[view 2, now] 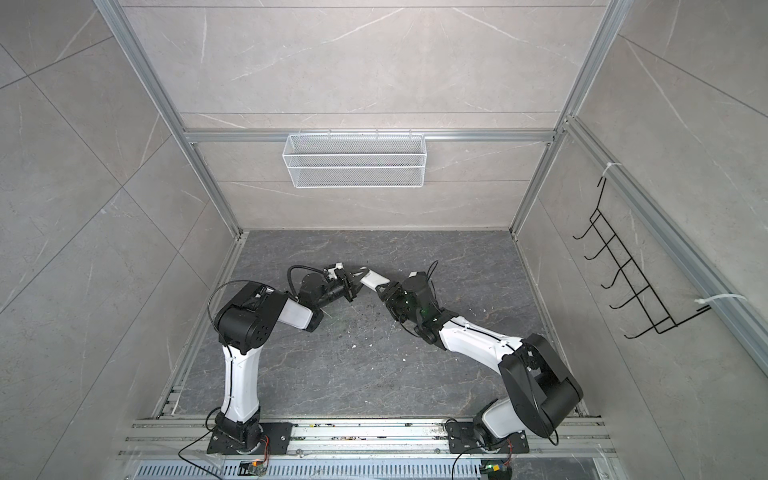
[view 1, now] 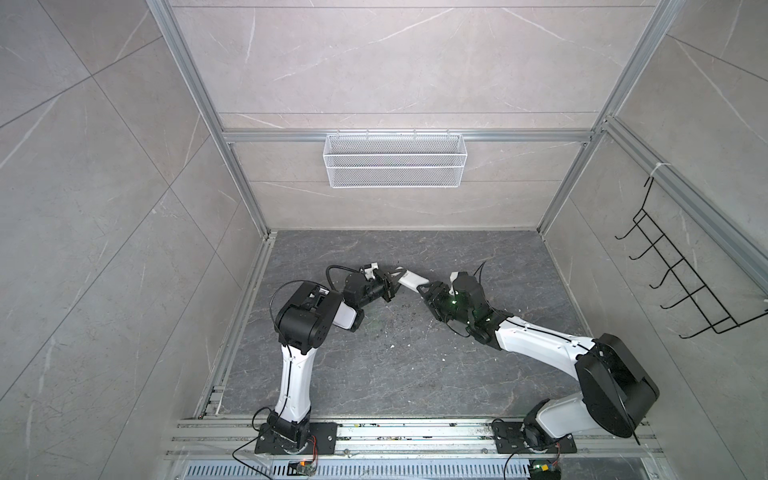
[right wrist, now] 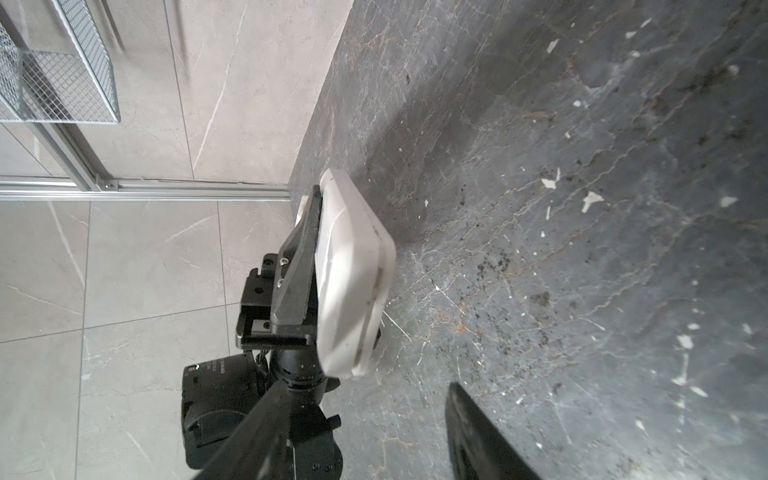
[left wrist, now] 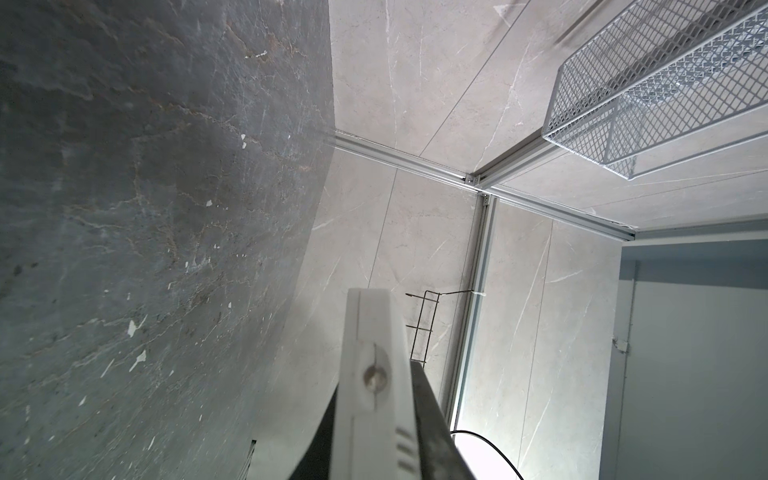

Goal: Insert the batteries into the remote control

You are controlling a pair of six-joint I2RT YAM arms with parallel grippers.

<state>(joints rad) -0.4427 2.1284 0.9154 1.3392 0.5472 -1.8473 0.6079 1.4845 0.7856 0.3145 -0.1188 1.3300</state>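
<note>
both arms share one build: glossy white tapered links on the left arm [view 1: 296,376] and right arm [view 1: 536,343], joined by bulky matte black joint housings [view 1: 617,376]. thin black cables [view 1: 544,330] run along the white shells. each base is a black plate [view 1: 326,432] with silver bolts. a green light [view 1: 455,302] glows on the right wrist. the left gripper [view 1: 397,280] is black, its fingers [right wrist: 296,266] dark grey wedges with two silver screws.
</note>
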